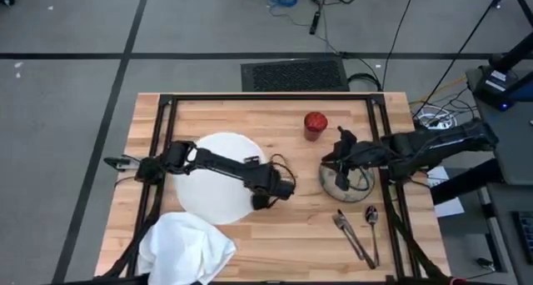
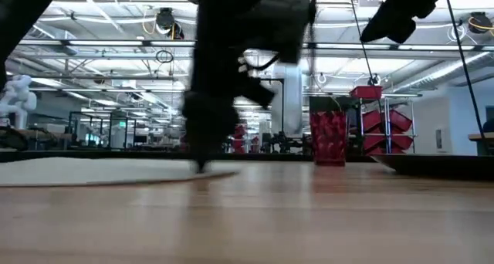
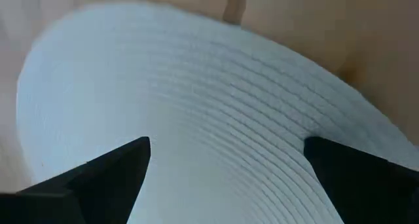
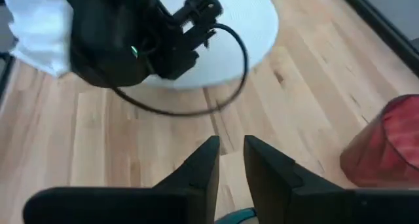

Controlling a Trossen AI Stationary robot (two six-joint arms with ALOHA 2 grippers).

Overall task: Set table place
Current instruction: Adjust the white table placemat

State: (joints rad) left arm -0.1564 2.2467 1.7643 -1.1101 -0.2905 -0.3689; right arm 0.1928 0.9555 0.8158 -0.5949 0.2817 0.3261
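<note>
Directly beneath left gripper: placemat

Both arms are dark, near black, built of chunky jointed segments. The left arm is glossy along its long link, ending in a boxy black wrist block with a thin black cable looping out of it. From the right wrist view that block shows a small green light and a ribbed connector. The right arm is bulkier, shiny on top. Its fingers are matte black, flat-sided, tapering to blunt points.
</note>
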